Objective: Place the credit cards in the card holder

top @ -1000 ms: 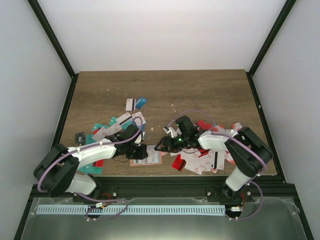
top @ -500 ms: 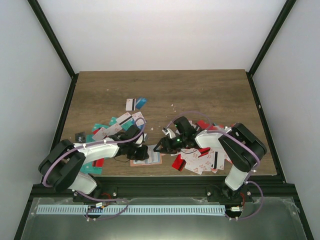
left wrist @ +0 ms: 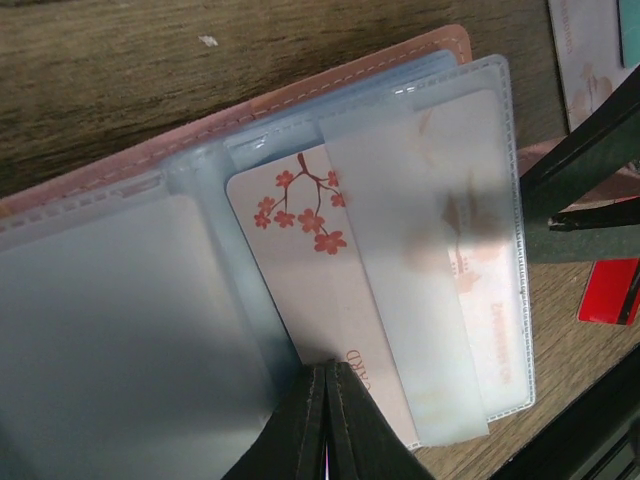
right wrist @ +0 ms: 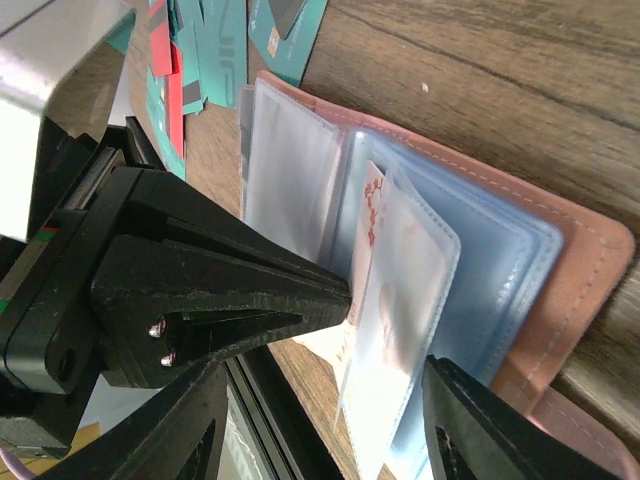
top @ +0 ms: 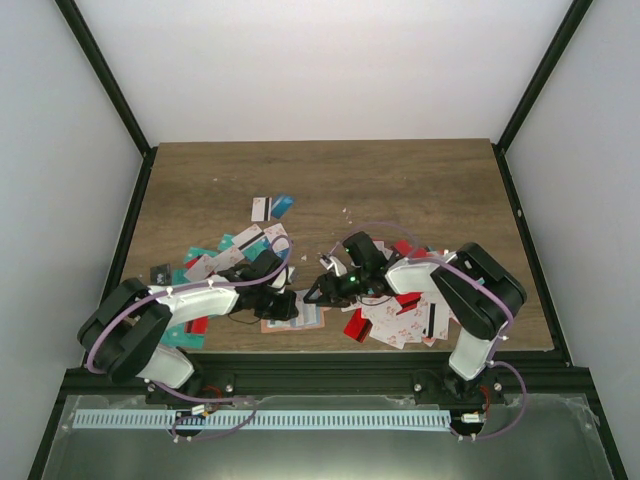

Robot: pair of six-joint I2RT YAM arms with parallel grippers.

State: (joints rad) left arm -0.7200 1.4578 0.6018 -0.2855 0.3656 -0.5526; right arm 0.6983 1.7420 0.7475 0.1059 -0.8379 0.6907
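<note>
Left wrist: left hand (left wrist: 327,365) pinches a card (left wrist: 300,270) half-tucked into the card holder (left wrist: 350,75); right hand (right wrist: 325,400) stands apart; next, push deeper.

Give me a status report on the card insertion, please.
Left end effector shut on blossom card. Right end effector open over card holder. Card partly inserted. Nothing blocking.

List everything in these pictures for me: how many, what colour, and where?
table: one, brown wood, under everything
card holder: one, salmon-pink with clear sleeves, open at the near middle
blossom card: one, white with red flowers, partly inside a sleeve
loose credit cards: many, teal, red and white, heaped either side of the holder
arms: two, white and black, reaching from the near edge
left fingers: black, shut, tips at the blossom card
right fingers: black, open, beside the sleeves
</note>
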